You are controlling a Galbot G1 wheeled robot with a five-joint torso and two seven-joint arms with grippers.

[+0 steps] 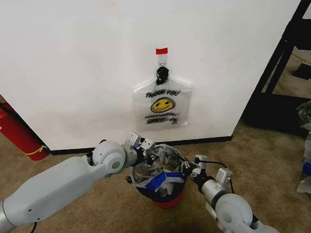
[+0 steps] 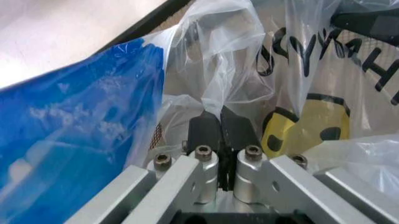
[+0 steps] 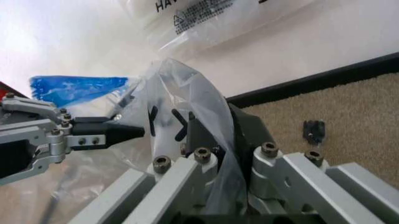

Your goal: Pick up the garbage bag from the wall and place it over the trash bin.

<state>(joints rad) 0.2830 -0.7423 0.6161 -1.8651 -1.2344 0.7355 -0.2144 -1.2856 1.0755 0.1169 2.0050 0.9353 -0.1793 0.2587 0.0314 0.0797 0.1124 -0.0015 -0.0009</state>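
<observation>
We see the left gripper (image 1: 149,155) clamped on the far-left rim of the garbage bag (image 1: 160,174), which is draped over the trash bin (image 1: 167,199) below the wall (image 1: 89,67), while the right gripper (image 1: 193,169) pinches its opposite rim, and a second bag (image 1: 162,104) hangs from the hook (image 1: 162,74).

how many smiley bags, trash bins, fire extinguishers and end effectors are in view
smiley bags: 2, bag on the wall, bag on the bin
trash bin: 1
fire extinguisher: 1
end effectors: 2, left end effector, right end effector
total: 6
</observation>
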